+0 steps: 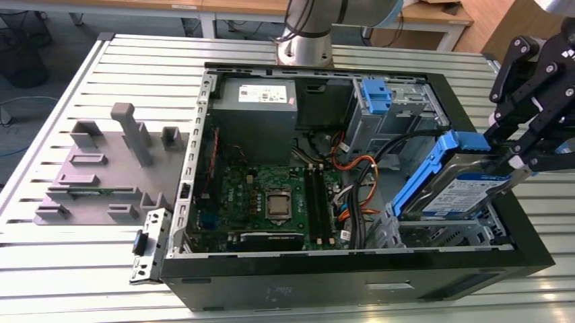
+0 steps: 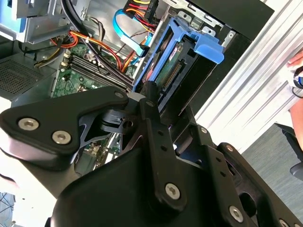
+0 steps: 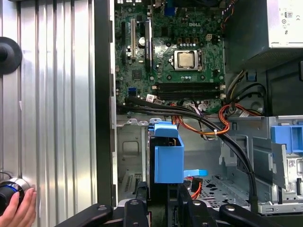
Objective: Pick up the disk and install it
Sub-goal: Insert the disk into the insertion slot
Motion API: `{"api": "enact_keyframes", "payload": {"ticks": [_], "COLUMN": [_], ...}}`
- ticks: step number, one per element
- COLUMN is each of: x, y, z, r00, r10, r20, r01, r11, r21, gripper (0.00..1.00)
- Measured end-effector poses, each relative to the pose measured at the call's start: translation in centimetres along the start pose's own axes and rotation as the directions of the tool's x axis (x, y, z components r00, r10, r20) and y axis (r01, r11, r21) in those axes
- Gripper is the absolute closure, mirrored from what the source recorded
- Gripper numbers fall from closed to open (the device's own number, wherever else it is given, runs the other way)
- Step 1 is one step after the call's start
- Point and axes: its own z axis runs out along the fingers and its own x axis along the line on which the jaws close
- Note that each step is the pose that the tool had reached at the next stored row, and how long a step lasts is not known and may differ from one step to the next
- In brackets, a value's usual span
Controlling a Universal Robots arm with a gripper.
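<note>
Blue-framed and silver, the flat rectangular metal disk (image 1: 462,185) hangs tilted in my black gripper's (image 1: 508,161) closed fingers over the grey metal drive bay (image 1: 440,235) at four o'clock of the open black computer case (image 1: 359,269), picked up but not yet seated.

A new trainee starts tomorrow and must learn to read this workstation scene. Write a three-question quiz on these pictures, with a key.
1. True or false: the silver rectangular metal disk in its blue plastic carrier lies flat and untouched.
2. The black gripper is: A open above the disk; B shut on the disk; C far from the disk.
3. On which side of the open black computer case, in the exterior view, stands the grey plastic fixture?
Key: 1 false, it is held tilted over the case. 2 B. 3 the exterior view's left.
</note>
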Motion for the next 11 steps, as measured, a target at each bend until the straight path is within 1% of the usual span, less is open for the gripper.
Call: {"api": "enact_keyframes", "payload": {"ticks": [4, 6, 11], "x": [0.00, 0.00, 0.05], "y": [0.00, 0.00, -0.04], "z": [0.01, 0.13, 1.01], "r00": [1.0000, 1.0000, 1.0000], "r10": [0.000, 0.000, 0.000], "r20": [0.0000, 0.0003, 0.0002], "r01": [0.000, 0.000, 0.000], "r11": [1.0000, 1.0000, 1.0000], "r21": [0.0000, 0.0000, -0.0001], "gripper": [0.65, 0.65, 0.65]}}
